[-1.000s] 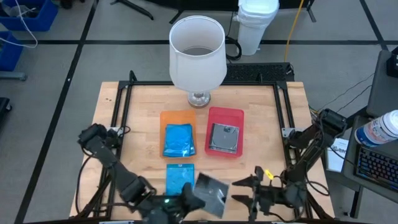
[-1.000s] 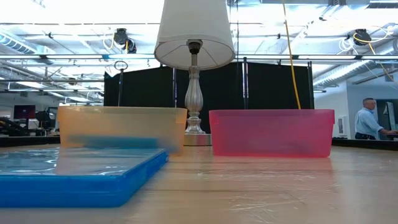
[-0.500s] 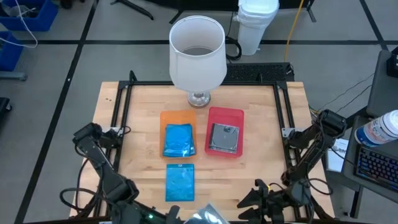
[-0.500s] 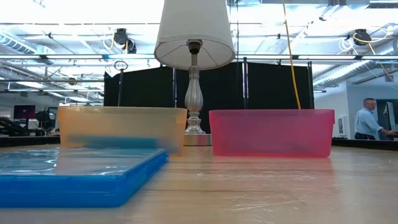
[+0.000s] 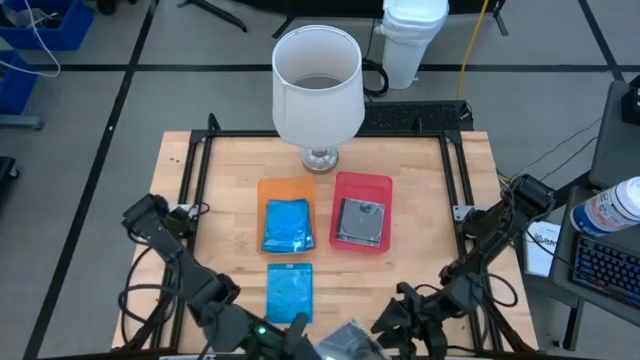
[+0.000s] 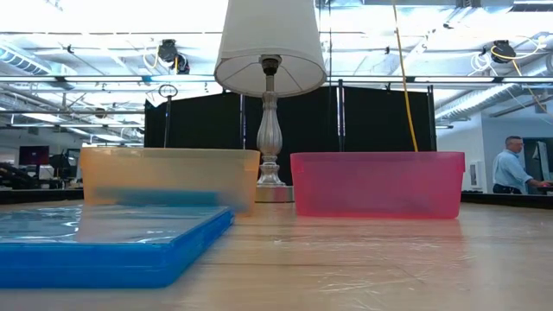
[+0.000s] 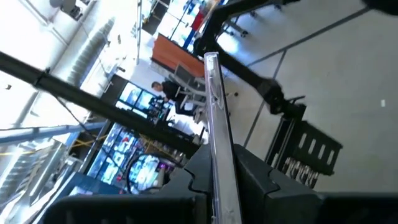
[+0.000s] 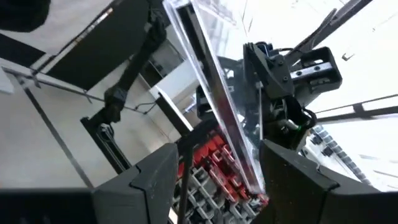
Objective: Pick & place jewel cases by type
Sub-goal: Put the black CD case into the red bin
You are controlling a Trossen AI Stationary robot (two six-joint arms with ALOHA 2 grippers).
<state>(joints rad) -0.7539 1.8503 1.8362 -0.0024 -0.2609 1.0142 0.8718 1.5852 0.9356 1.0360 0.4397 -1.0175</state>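
My left gripper (image 5: 312,340) is at the table's near edge, shut on a clear, dark grey jewel case (image 5: 350,340), which shows edge-on (image 7: 212,112) in its wrist view. My right gripper (image 5: 390,318) faces it from the right and is open. One finger stands on each side of the same case (image 8: 211,106), with a gap showing on both sides. A blue jewel case (image 5: 290,293) lies flat on the table in front of the trays. Another blue case (image 5: 288,222) lies in the orange tray (image 5: 268,188). A grey case (image 5: 360,220) lies in the red tray (image 5: 382,182). My left gripper pinches the clear case's two flat faces (image 7: 219,163) between its two fingers, at the end nearest the gripper. The fingers lie level and come from the table's left. The case sticks out past them nearly flat, clear of the table.
A lamp with a white shade (image 5: 317,85) stands at the far middle of the table, behind the trays. A black frame (image 5: 190,170) runs along the table's sides. A person (image 6: 511,164) stands far off in the room.
My left gripper has risen and tipped up to level at the near edge. The clear case has moved with it, its flat face still showing from above. My right gripper has rolled and shifted toward the case, and its fingers now stand on either side of it.
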